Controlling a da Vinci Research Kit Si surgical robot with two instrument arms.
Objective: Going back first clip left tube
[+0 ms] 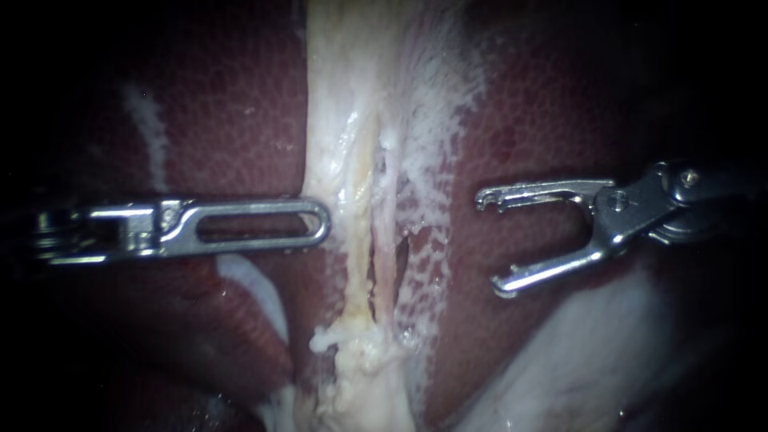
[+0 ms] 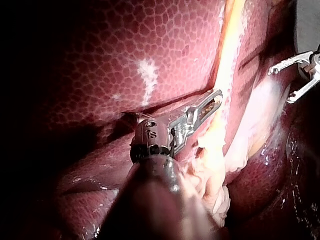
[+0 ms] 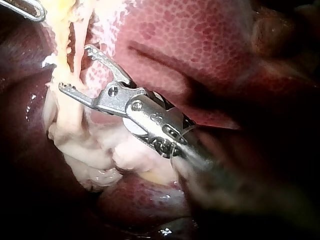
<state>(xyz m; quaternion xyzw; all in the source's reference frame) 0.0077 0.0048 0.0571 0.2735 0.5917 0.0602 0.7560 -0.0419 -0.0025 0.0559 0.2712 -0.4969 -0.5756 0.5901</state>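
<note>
Liver [image 1: 232, 104] fills the field, dark red. A pale tissue band [image 1: 344, 96] runs down its middle. The left tube [image 1: 358, 248] lies within the band, between my two instruments. My left instrument [image 1: 318, 222]: jaws together, tip at the band's edge. My right instrument [image 1: 490, 242]: jaws apart, gripping nothing, near the band's other side.

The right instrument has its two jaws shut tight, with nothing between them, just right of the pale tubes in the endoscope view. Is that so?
Not quite. The jaws of the right instrument stand wide open, with a clear gap between them; the endoscope view shows it. The rest holds: nothing is between them, and they sit right of the pale tubes.
</note>
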